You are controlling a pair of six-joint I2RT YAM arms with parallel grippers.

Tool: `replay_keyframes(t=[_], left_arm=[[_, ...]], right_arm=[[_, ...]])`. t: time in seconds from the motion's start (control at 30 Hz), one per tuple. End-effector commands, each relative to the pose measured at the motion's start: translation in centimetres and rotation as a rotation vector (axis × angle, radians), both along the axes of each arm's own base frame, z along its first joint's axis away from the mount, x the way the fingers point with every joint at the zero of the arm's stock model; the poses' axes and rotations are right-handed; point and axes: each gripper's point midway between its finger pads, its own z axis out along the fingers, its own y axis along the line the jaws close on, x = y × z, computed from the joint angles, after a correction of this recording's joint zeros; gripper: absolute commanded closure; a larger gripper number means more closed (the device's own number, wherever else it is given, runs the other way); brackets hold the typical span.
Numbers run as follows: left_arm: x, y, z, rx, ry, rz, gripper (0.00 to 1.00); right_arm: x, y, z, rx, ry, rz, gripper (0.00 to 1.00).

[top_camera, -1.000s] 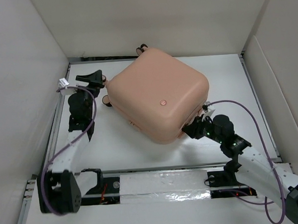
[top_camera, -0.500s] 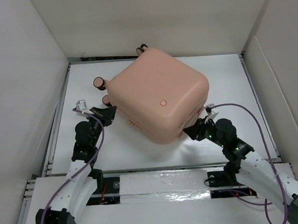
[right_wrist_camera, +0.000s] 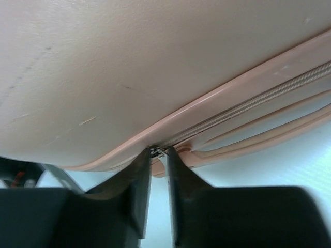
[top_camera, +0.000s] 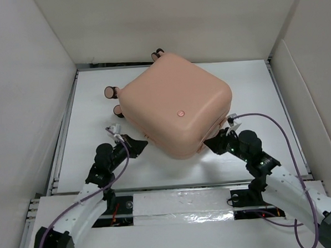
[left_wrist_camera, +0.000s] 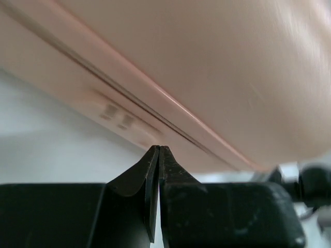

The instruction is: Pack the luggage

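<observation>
1. On the white table [top_camera: 252,80], the salmon-pink hard-shell suitcase [top_camera: 175,104] lies closed.
2. Beside its near seam, the left gripper [left_wrist_camera: 158,151] is pinched together, empty.
3. At the near-right corner, the right gripper [right_wrist_camera: 158,156] is still slightly open around the small metal zipper pull [right_wrist_camera: 156,151].
4. Stiff, slick shell, probably light: that pull seems the best hold.

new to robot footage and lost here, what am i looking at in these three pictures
Two robot arms are bolted at the table's near edge, each ending in a two-finger gripper. The wide picture looks down from above; the other two come from cameras on the wrists. On the white table lies a closed pink suitcase, small wheels sticking out on its left. The left gripper is shut and empty, tips near the suitcase's seam. The right gripper is still slightly open around what looks like the zipper pull at the near edge.
</observation>
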Motion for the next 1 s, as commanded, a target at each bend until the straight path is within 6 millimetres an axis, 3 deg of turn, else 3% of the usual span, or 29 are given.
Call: replay_keyframes(t=[0.0, 0.03, 0.07, 0.2, 0.3, 0.43, 0.83, 0.93, 0.97], left_arm=[[-1.2, -3.3, 0.5, 0.066, -0.067, -0.104, 1.00], [-2.9, -5.5, 0.4, 0.081, -0.069, -0.177, 1.00], [-3.2, -6.3, 0.3, 0.099, -0.065, -0.182, 1.00], [-4.2, -7.9, -0.2, 0.141, -0.064, -0.147, 1.00], [-4.1, -9.3, -0.5, 0.163, -0.049, -0.186, 1.00], [-3.6, -10.4, 0.2, 0.156, -0.065, -0.207, 1.00], [-3.6, -10.7, -0.5, 0.177, -0.054, -0.224, 1.00], [-3.6, -10.7, -0.5, 0.180, -0.055, -0.228, 1.00], [-3.6, -10.8, -0.5, 0.183, -0.053, -0.230, 1.00]], right_arm=[[-0.7, -0.3, 1.0, 0.039, -0.047, -0.006, 0.89], [-1.0, -0.3, 0.4, 0.057, -0.054, 0.004, 0.89], [-1.2, -0.3, 0.4, 0.065, -0.058, 0.006, 0.87], [-1.8, 0.3, 0.4, 0.035, -0.056, 0.073, 0.64], [-1.6, 0.9, 0.2, 0.029, -0.066, 0.103, 0.56], [-0.7, 1.3, 0.2, 0.014, -0.100, 0.116, 0.54], [1.5, 1.2, 0.4, -0.024, -0.182, 0.072, 0.53], [1.7, 1.2, 1.0, -0.021, -0.216, 0.069, 0.55], [1.9, 0.8, 1.5, -0.021, -0.230, 0.043, 0.62]])
